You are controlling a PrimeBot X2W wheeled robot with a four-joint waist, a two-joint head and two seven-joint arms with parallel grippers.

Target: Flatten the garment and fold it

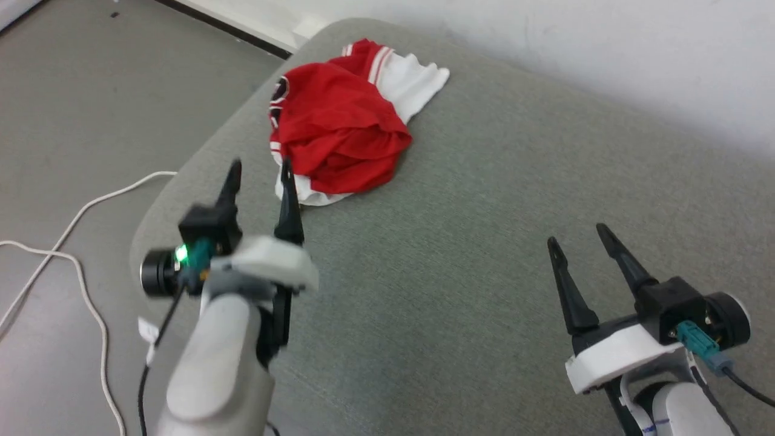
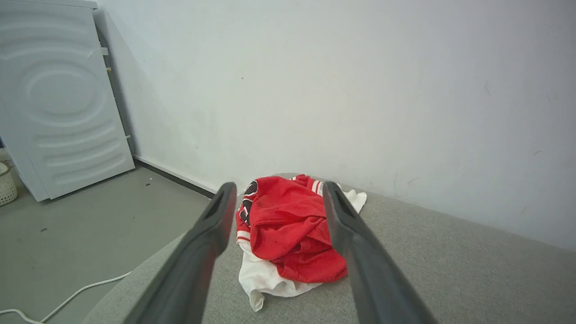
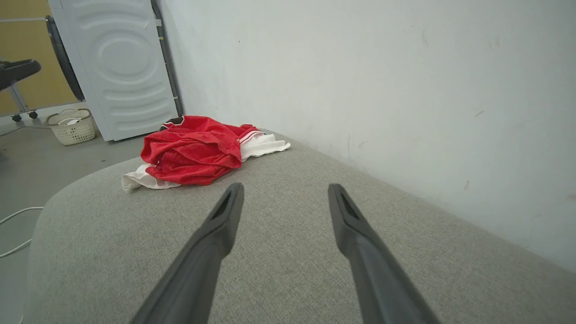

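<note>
The garment [image 1: 342,121] lies crumpled in a heap at the far left end of a grey cushioned surface [image 1: 484,242], red body bunched on top, white sleeves sticking out at both ends. A bit of black print shows at its left edge. My left gripper [image 1: 260,166] hovers open just short of the heap's near edge; in the left wrist view the garment [image 2: 288,229] sits between and beyond its fingers [image 2: 211,225]. My right gripper [image 1: 578,236] stands open over bare fabric at the lower right, well away from the garment [image 3: 193,153].
The surface's rounded left edge [image 1: 175,188] drops to a grey floor with a white cable [image 1: 79,242]. A white wall [image 1: 575,42] runs along the far side. A white appliance [image 3: 121,67] and a small basket [image 3: 72,126] stand beyond the garment.
</note>
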